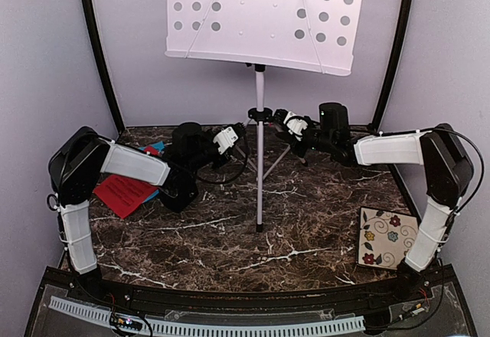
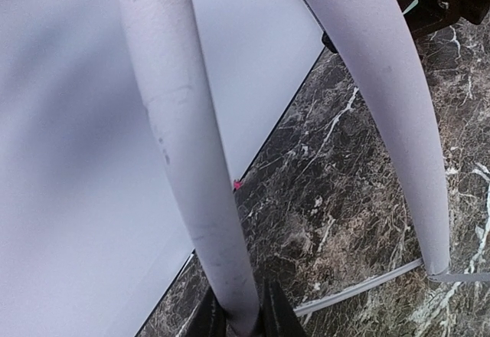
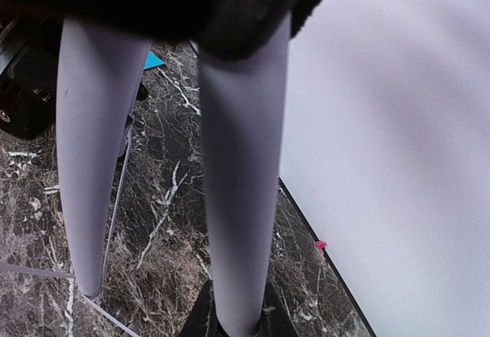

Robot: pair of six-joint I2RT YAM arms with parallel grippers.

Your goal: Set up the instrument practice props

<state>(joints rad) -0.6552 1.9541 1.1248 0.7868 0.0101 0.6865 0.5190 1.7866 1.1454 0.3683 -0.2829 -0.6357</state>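
I have both arms reaching in toward the middle of the dark marble-patterned worktop (image 1: 321, 199), where the white tripod music stand (image 1: 264, 27) stands upright, a little nearer the far edge. Its hole-perforated desk sits high over the far edge.

The left gripper (image 2: 236, 318) comes at the stand from the left. In the left wrist view its dark fingers (image 2: 205, 322) sit tight on either side of one white tripod leg (image 2: 191, 161), with no gap showing, so I read it as clamped on that leg. The right gripper (image 3: 237, 322) comes in from the right just under the black hub. Its fingers (image 3: 200, 318) press in the same way on another white leg (image 3: 237, 184).

A red sheet-music page (image 1: 122, 193) lies flat by the left edge, partly under my left forearm. It carries dark lines of print, too small for me to read. A cyan-blue page (image 1: 156, 148) peeks out beside it, mostly hidden by the arm.

A square floral tile (image 1: 388, 237) lies flat by the right edge, toward the near right corner, well apart from the stand.

I can make out no brand or label on the stand or the arms.
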